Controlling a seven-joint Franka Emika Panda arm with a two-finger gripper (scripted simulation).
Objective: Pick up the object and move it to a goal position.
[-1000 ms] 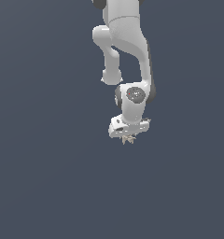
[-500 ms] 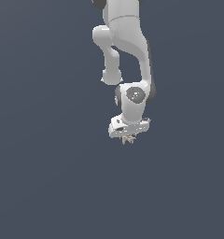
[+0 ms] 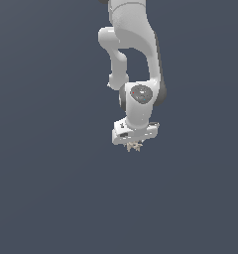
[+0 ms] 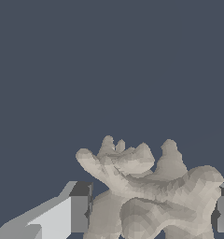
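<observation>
Exterior view stands well back, facing the arm [image 3: 136, 59] — wrist view sits close; both share the object [image 4: 151, 196]

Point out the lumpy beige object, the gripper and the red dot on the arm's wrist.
Object [image 4: 151, 196]: wrist view, on its pronged body, between the jaws.
Gripper [image 3: 135, 144]: exterior view, under the white hand, where the object peeks out.
Red dot [image 3: 134, 92]: exterior view, on the round wrist joint.

A bare simulator scene: flat, featureless grey-blue backdrop [image 3: 46, 188] everywhere.
</observation>
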